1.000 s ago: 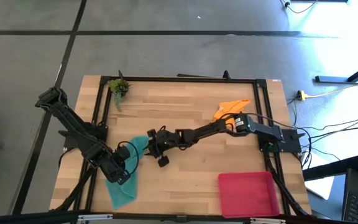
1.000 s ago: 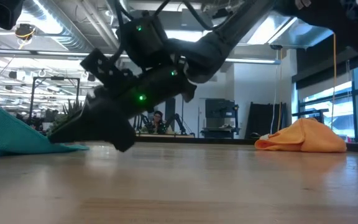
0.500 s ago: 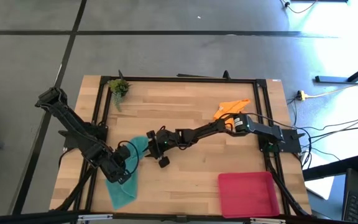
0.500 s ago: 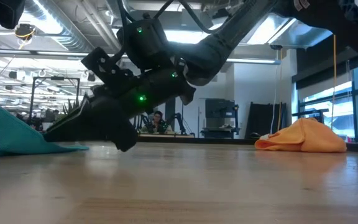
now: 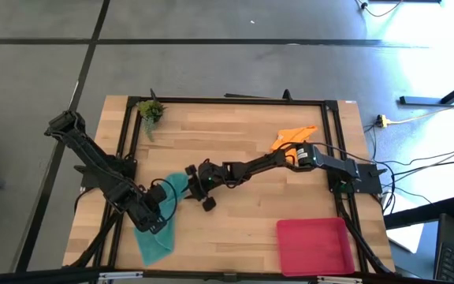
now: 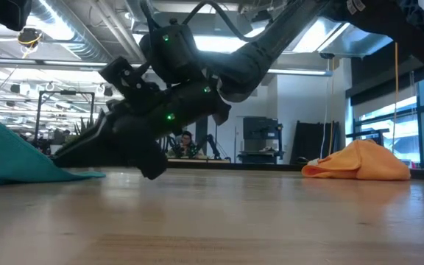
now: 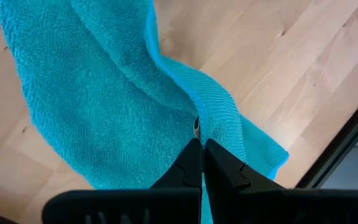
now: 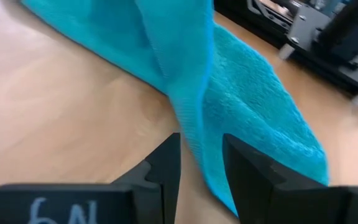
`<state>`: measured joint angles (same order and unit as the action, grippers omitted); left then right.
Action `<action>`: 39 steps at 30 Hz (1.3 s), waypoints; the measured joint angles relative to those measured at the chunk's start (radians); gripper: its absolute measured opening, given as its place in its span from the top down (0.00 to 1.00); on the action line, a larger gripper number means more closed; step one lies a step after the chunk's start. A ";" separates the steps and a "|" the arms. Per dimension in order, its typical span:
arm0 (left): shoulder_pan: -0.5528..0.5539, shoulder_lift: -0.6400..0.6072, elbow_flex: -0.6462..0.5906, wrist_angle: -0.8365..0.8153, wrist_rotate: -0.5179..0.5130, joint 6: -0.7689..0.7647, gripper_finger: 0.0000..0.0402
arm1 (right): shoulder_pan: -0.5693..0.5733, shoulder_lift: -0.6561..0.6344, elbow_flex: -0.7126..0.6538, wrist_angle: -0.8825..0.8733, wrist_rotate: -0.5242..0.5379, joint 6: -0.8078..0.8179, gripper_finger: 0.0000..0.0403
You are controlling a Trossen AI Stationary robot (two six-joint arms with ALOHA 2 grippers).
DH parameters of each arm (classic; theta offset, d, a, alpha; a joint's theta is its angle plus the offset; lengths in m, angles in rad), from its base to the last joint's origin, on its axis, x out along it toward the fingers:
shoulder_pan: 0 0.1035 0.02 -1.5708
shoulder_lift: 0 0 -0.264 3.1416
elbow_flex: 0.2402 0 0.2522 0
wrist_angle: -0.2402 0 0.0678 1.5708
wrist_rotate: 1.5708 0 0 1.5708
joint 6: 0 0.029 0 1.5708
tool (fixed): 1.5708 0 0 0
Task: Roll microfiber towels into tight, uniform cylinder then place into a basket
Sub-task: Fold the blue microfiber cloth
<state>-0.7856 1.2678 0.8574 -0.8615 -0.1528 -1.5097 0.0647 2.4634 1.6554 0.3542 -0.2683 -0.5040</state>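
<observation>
From above, the wooden table point(image 5: 235, 142) fills the middle of the frame. The teal towel point(image 5: 158, 237) lies at the lower left, stretched from near the table's centre down toward the bottom edge. The left gripper point(image 5: 158, 223) sits on it in the lower left, pinched tight on the cloth. The right arm reaches from the right side across the centre, and the right gripper point(image 5: 193, 183) meets the towel's upper end, just left of the middle. The orange towel point(image 5: 292, 136) lies crumpled right of centre in the upper half, well apart from the teal one. The red-pink basket point(image 5: 314, 246) sits at the lower right. A small green plant sprig point(image 5: 150, 110) stands at the table's upper left corner.

In the low view, the right gripper point(image 6: 79, 151) slants down across the left half, its tip close to the tabletop beside the teal towel point(image 6: 9, 158) at the left edge. The orange towel point(image 6: 359, 162) is heaped at the right.

In the left wrist view, the left gripper point(image 7: 201, 146) has its fingers point(image 7: 188, 163) pressed together on a raised fold of the teal towel point(image 7: 92, 99), which covers the left and centre of the frame.

In the right wrist view, the right gripper point(image 8: 201, 146) has its fingers point(image 8: 166, 163) a little apart, with a hanging fold of the teal towel point(image 8: 253, 118) running between them.
</observation>
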 joint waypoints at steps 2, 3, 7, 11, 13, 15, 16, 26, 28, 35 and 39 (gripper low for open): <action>0.000 0.000 0.000 0.000 0.000 0.000 1.00 | 0.000 0.000 0.000 0.002 -0.022 0.000 0.70; 0.000 0.000 0.000 0.000 0.000 0.000 1.00 | 0.000 0.000 0.000 0.002 -0.022 0.000 0.70; 0.000 0.000 0.000 0.002 0.000 0.000 1.00 | -0.001 0.016 0.000 0.048 -0.022 0.000 0.70; 0.000 0.000 0.000 0.003 0.000 0.000 1.00 | -0.004 0.037 -0.001 0.086 0.002 0.001 0.70; 0.000 0.000 0.000 0.002 0.000 0.000 1.00 | -0.007 0.037 -0.001 0.096 0.008 -0.003 0.70; 0.000 0.000 0.000 0.004 0.000 0.000 1.00 | -0.014 0.037 -0.001 0.092 0.008 -0.001 0.70; 0.000 0.000 0.000 0.005 0.000 0.000 1.00 | -0.016 0.037 -0.001 0.092 0.008 -0.002 0.70; 0.000 0.000 0.004 -0.004 -0.048 0.002 1.00 | -0.024 0.050 0.000 0.103 -0.041 0.030 0.70; 0.000 0.000 0.020 -0.018 -0.048 0.002 1.00 | -0.023 0.050 0.000 0.100 -0.043 0.030 0.70; 0.000 0.000 0.124 -0.133 -0.084 0.003 1.00 | -0.023 0.051 0.000 0.093 -0.046 0.032 0.70; 0.000 0.000 0.182 -0.184 -0.093 0.013 1.00 | -0.023 0.051 0.000 0.092 -0.046 0.032 0.70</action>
<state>-0.7859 1.2676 1.0396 -1.0458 -0.2455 -1.4970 0.0418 2.5149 1.6558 0.4465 -0.3145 -0.4721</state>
